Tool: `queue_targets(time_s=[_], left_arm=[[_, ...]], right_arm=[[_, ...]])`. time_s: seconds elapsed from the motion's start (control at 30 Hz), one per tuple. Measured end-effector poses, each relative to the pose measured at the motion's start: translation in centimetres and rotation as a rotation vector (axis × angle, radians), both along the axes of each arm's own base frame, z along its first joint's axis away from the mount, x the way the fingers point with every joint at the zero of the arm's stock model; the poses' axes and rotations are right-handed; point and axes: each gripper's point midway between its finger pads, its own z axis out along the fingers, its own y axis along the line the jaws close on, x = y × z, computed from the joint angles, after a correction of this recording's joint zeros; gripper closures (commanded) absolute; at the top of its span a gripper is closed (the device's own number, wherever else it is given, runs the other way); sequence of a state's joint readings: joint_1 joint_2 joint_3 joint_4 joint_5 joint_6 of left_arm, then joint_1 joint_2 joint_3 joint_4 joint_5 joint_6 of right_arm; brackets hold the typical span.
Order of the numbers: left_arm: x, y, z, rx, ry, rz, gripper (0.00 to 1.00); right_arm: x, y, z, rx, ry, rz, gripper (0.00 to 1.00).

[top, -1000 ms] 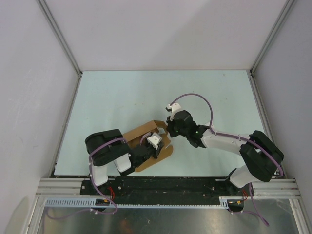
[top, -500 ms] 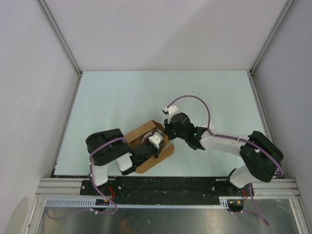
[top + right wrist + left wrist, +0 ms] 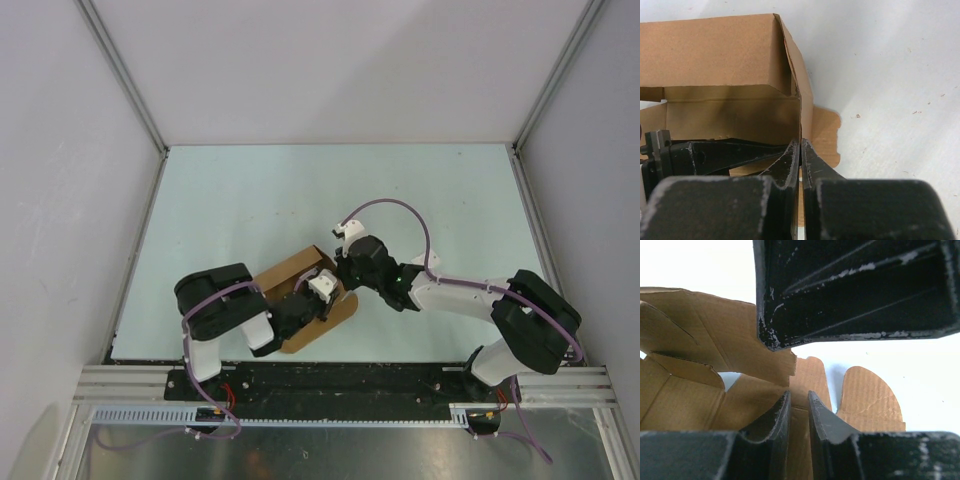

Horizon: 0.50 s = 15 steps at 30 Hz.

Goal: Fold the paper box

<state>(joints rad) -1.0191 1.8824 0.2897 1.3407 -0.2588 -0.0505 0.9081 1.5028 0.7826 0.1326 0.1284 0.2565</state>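
The paper box is a tan die-cut sheet, partly folded, lying near the table's front edge. My left gripper lies inside it on the floor panel. Its jaws are nearly together with a narrow gap, and I see only the panel through that gap. Two rounded tabs lie flat beyond its tips. My right gripper is shut on the edge of an upright side wall of the box. The right gripper's body fills the top of the left wrist view.
The pale table is walled by white panels at the left, back and right. A black and metal rail runs along the near edge by the arm bases. The left gripper's fingers show low in the right wrist view.
My right gripper has shifted a little nearer, closer to the left gripper, taking the box's side wall with it. The left gripper has barely moved.
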Motion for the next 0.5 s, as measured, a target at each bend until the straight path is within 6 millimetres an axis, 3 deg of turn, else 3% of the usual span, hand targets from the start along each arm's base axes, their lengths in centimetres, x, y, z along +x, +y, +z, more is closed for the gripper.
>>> queue_targets(time_s=[0.23, 0.5], left_arm=[[-0.5, 0.6, 1.2, -0.013, -0.012, -0.012, 0.74], [-1.5, 1.2, 4.5, -0.088, -0.054, -0.039, 0.72]], right_arm=[[0.0, 0.0, 0.0, -0.002, -0.002, -0.006, 1.00], [-0.1, 0.0, -0.1, 0.001, -0.008, -0.009, 1.00]])
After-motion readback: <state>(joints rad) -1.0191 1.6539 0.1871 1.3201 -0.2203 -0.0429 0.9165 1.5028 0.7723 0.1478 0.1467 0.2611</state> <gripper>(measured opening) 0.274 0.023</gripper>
